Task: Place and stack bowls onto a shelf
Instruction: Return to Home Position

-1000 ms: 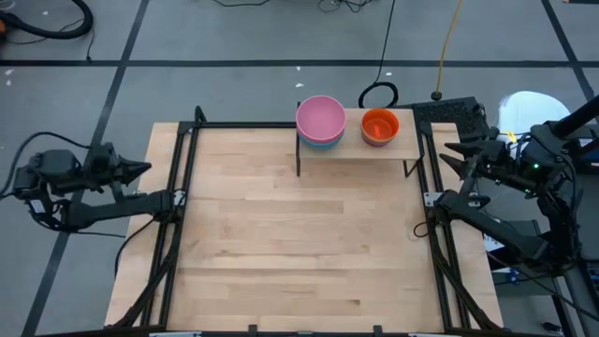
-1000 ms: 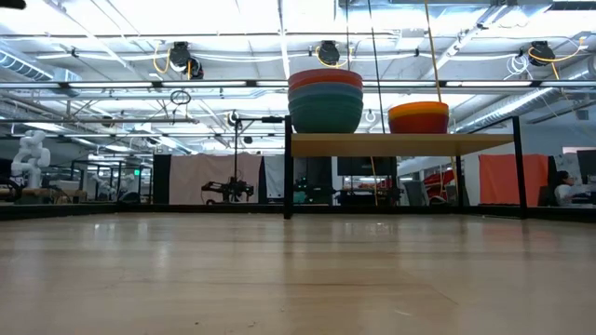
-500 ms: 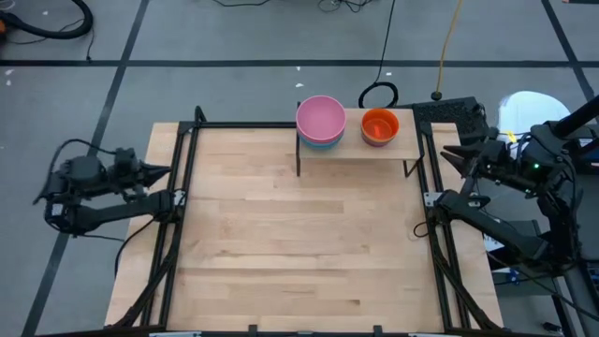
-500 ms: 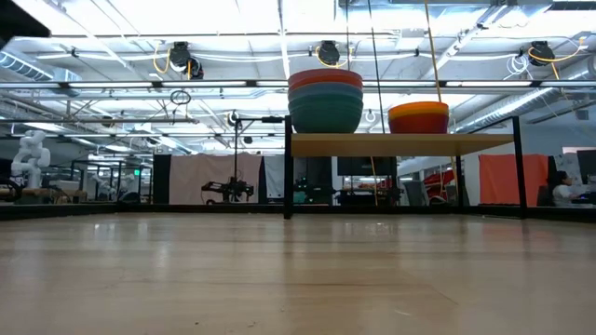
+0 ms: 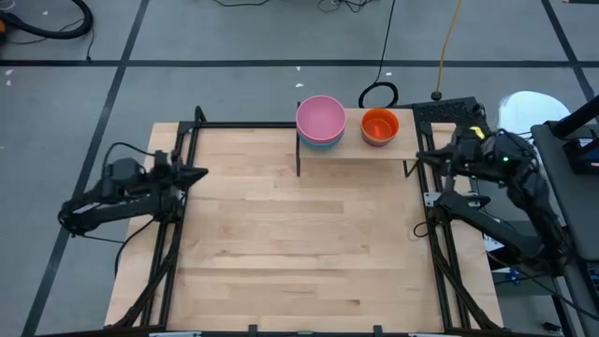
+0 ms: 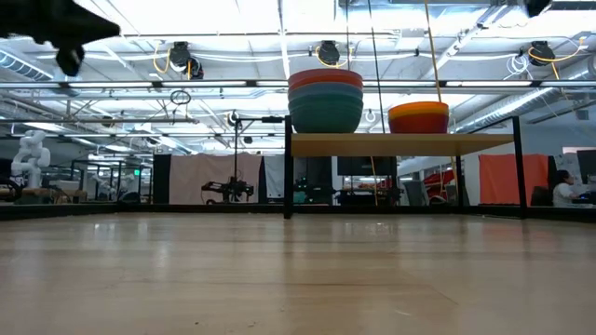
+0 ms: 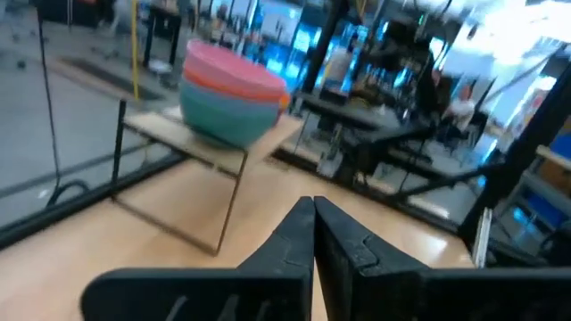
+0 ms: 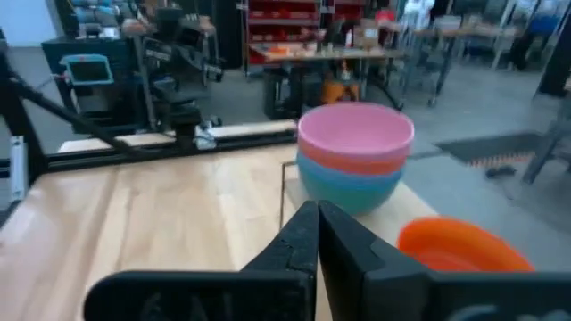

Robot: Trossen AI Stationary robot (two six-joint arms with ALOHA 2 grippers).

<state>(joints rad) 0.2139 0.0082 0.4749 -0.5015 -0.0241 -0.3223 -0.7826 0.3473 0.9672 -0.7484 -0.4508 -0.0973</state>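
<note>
The shelf, a small light-wood board on thin black supports, stands at the table's far edge. On it sit two stacks of bowls: a pink-topped stack with red and teal bowls under it, and an orange-topped stack over a red one. My left gripper is shut and empty at the table's left edge, pointing right. My right gripper is shut and empty at the table's right edge, beside the shelf's right end, pointing left.
Black frame rails run along the table's left, right and far edges. The wide wooden tabletop lies bare between the arms. A black cable loop lies on the floor behind the shelf.
My left gripper has swung from outside the table toward its left edge, now over the rail. My right gripper has shut from open and moved left toward the shelf's right end. The bowls have stayed put.
</note>
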